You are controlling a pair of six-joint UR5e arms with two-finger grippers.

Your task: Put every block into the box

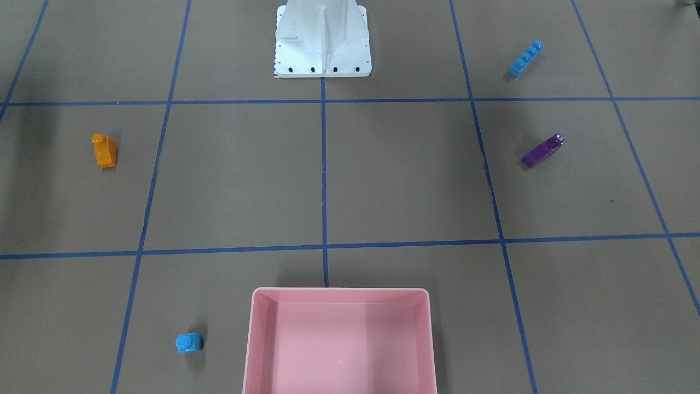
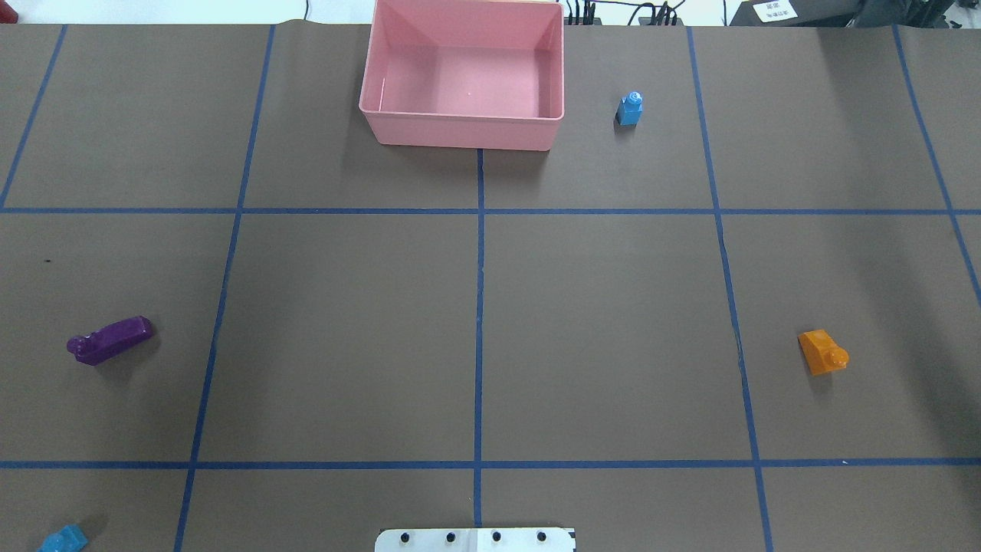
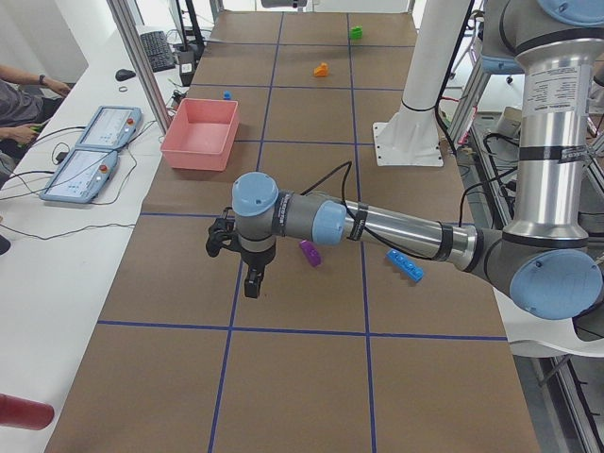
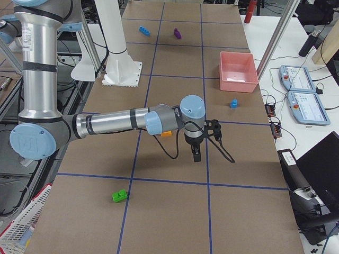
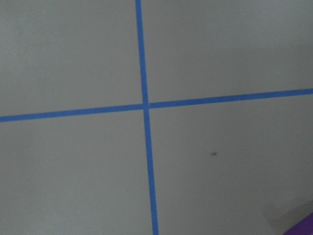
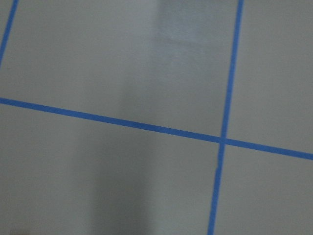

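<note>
1. left arm (image 3: pixel 396 226) reaches high over the table (image 2: pixel 613 322), left gripper (image 3: pixel 252 283) pointing down; purple block (image 3: pixel 309 253) lies near the wrist, apart from the fingers.
2. right arm (image 4: pixel 116 120) reaches likewise, right gripper (image 4: pixel 196 154) pointing down; orange block (image 4: pixel 166 134) lies behind the forearm.
3. cannot tell how open either gripper is; neither holds anything.
4. small blue block (image 1: pixel 189 342) lies near the box (image 2: pixel 460 130); long blue block (image 1: pixel 525 58) and green block (image 4: pixel 120 196) lie well apart from it.
</note>
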